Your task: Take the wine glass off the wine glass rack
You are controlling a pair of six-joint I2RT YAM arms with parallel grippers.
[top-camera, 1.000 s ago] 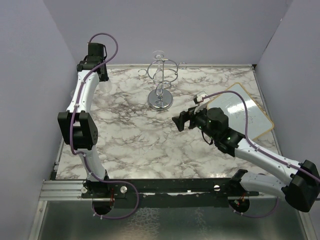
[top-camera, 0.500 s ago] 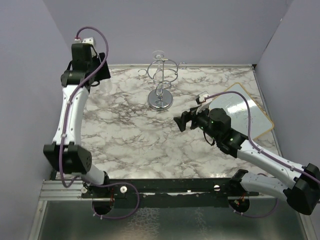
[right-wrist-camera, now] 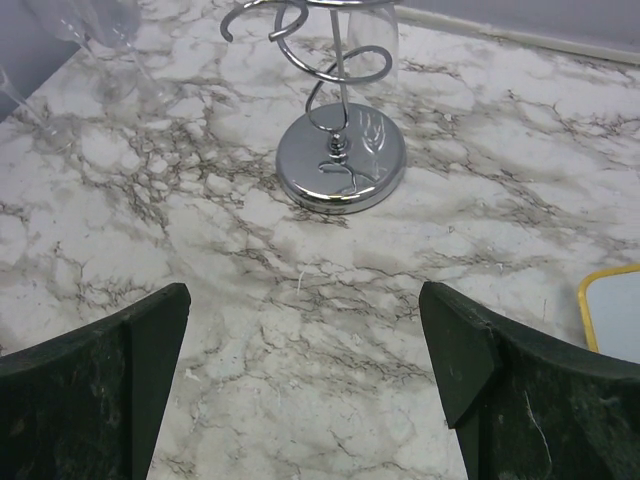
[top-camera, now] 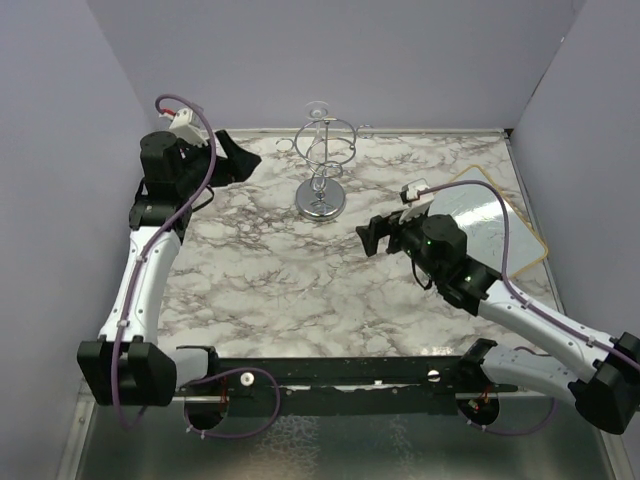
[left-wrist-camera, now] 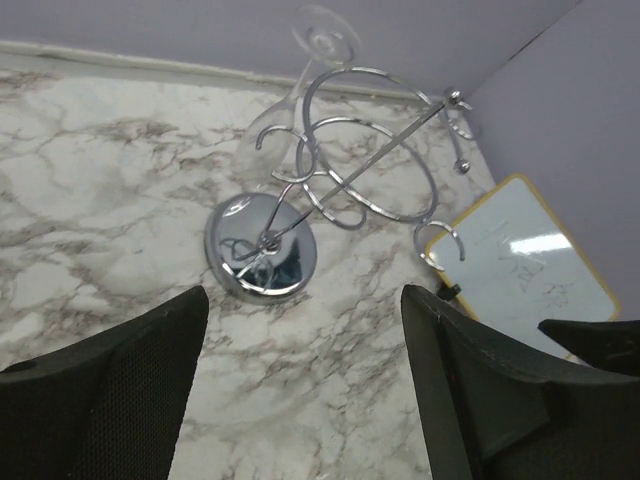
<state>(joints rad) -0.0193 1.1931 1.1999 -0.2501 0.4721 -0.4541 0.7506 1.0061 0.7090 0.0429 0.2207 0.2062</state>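
Observation:
The wine glass rack [top-camera: 322, 165] stands at the back middle of the marble table, a chrome wire stand on a round mirrored base [top-camera: 321, 201]. A clear wine glass [top-camera: 318, 110] hangs upside down from its far side. In the left wrist view the glass [left-wrist-camera: 283, 125] hangs foot up among the rings of the rack [left-wrist-camera: 372, 170]. My left gripper [top-camera: 236, 160] is open and empty, left of the rack and facing it; it also shows in its wrist view [left-wrist-camera: 305, 400]. My right gripper [top-camera: 371, 236] is open and empty, in front and right of the rack [right-wrist-camera: 342, 160].
A small whiteboard with a yellow frame [top-camera: 495, 225] lies at the right of the table, behind my right arm, and shows in the left wrist view [left-wrist-camera: 520, 260]. Purple walls close the back and both sides. A metal rail [top-camera: 320, 372] runs along the near edge.
My left arm has swung from the back left corner towards the rack, its gripper now facing it. My right gripper has shifted slightly right. The rack and glass have not moved.

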